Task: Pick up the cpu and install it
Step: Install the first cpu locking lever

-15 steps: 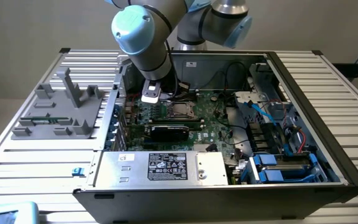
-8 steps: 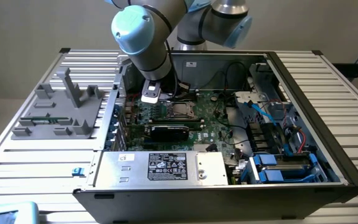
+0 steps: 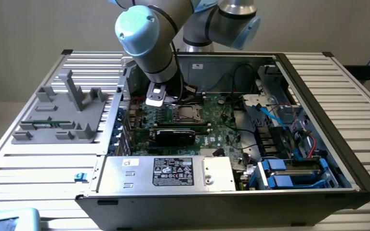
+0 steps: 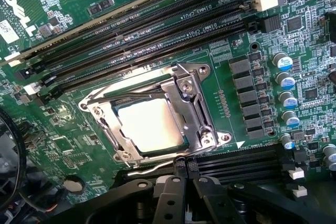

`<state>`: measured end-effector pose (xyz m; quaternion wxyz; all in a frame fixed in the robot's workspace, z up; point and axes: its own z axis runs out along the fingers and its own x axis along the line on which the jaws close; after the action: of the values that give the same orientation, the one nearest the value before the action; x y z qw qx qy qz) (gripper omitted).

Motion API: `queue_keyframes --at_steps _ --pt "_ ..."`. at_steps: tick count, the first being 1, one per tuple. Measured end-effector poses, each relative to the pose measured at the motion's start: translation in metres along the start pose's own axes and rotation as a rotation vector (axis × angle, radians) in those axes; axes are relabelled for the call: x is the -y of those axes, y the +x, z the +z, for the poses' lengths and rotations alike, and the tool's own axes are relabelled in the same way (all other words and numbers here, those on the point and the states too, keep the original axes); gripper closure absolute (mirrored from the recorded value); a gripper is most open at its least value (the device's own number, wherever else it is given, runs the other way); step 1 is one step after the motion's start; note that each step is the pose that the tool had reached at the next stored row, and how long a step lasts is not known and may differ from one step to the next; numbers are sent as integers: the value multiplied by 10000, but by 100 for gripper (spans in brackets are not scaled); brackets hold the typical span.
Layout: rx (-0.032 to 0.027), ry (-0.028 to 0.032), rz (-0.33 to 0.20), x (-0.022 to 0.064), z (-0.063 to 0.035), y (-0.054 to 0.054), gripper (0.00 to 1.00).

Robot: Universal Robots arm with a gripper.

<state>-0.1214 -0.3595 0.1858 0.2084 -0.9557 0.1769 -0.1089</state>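
My arm (image 3: 148, 33) bends over at its pale blue joint (image 3: 137, 24) and drops steeply, with the wrist (image 3: 156, 72) up and to the left of my jaws. The jaws point downward, their two black tips drawn close together with just a thin slit between.

cpu (image 4: 150, 125): top plate of pale silver-grey metal, smooth, satin sheen.
Socket frame (image 4: 195, 98): bright polished metal, hard glints.
Motherboard (image 4: 63, 24): green lacquered board, slight gloss.
DIMM slots (image 4: 157, 38): black plastic, semi-gloss.
Capacitors (image 4: 285, 61): bare metal tops, blue sleeves.
Gripper (image 4: 187, 187): black, matt.
Arm joint cap (image 3: 137, 24): light-blue plastic, smooth, glossy.
Power supply (image 3: 217, 175): dull bare sheet metal, with a dark printed sticker (image 3: 172, 172).
Table (image 3: 346, 86): ribbed light metal.
Fixture (image 3: 63, 113): grey matt plastic.
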Motion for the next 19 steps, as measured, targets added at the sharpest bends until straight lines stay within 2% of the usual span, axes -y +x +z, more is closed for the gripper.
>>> queue_keyframes --at_steps 3,10,19 --pt "-15 14 46 -3 -2 -11 88" --pt "-32 54 180 -34 -35 -109 88" --pt "-58 126 321 -21 -38 -126 88"
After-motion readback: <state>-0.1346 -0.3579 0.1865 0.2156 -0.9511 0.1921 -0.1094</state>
